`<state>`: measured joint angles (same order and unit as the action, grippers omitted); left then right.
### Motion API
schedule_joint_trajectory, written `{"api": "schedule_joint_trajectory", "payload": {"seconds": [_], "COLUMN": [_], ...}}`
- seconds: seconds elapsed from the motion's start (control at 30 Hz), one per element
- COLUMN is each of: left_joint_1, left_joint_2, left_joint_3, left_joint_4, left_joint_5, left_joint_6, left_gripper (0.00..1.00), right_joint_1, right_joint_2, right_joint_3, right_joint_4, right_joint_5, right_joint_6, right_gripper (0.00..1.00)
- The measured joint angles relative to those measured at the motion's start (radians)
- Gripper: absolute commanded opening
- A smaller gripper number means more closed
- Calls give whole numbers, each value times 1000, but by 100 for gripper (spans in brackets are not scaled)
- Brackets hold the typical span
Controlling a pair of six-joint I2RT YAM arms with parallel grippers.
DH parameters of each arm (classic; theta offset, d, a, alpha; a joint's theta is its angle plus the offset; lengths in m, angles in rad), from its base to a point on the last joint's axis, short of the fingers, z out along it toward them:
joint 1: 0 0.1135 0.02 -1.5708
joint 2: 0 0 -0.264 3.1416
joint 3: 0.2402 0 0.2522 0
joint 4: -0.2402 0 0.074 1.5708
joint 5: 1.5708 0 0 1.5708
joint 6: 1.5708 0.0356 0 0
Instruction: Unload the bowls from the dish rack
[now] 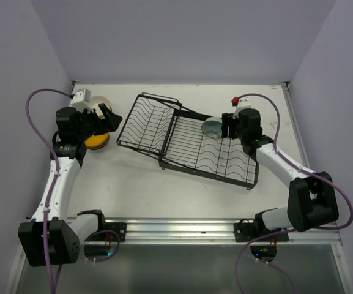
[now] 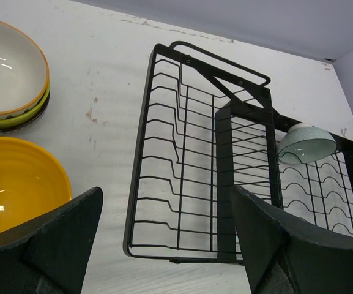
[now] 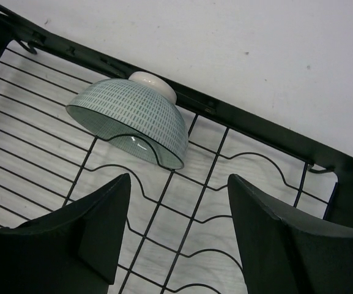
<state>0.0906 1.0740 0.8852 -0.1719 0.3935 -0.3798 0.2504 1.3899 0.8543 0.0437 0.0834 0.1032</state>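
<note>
Hovering wide-jawed and empty, the right gripper (image 3: 179,190) is facing the teal bowl (image 3: 133,119) tipped against the dish rack's (image 3: 274,144) far edge (spread to straddle it), while the left gripper (image 2: 167,193) is hanging even wider beside unloaded bowls (image 2: 8,73).

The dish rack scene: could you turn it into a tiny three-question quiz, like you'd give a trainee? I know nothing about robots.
1. True or false: the pale teal bowl lies in the basket section of the dish rack.
2. How many bowls are on the rack? A) none B) one C) three
3. Short answer: does the left gripper or the right gripper hold a bowl?
Key: 1. False; it rests tilted on the flat wavy section. 2. B. 3. Neither; both are open and hold nothing.
</note>
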Motion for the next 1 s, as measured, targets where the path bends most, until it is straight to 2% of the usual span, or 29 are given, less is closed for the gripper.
{"api": "schedule_joint_trajectory", "payload": {"seconds": [0.27, 0.53, 0.63, 0.8, 1.0], "left_joint_1": [0, 0, 0, 0, 0], "left_joint_2": [0, 0, 0, 0, 0], "left_joint_3": [0, 0, 0, 0, 0], "left_joint_4": [2, 8, 8, 9, 11], "left_joint_5": [17, 29, 32, 39, 43], "left_joint_6": [-2, -3, -3, -3, -3], "left_gripper": [89, 89, 89, 89, 89], "right_joint_1": [29, 51, 64, 80, 106], "right_joint_2": [47, 160, 201, 259, 268], "right_joint_3": [-12, -13, -12, 5, 10], "right_joint_4": [68, 142, 167, 182, 199], "right_joint_5": [30, 59, 75, 107, 183], "right_joint_6": [-98, -127, -134, -153, -196], "right_gripper": [57, 54, 46, 39, 23]}}
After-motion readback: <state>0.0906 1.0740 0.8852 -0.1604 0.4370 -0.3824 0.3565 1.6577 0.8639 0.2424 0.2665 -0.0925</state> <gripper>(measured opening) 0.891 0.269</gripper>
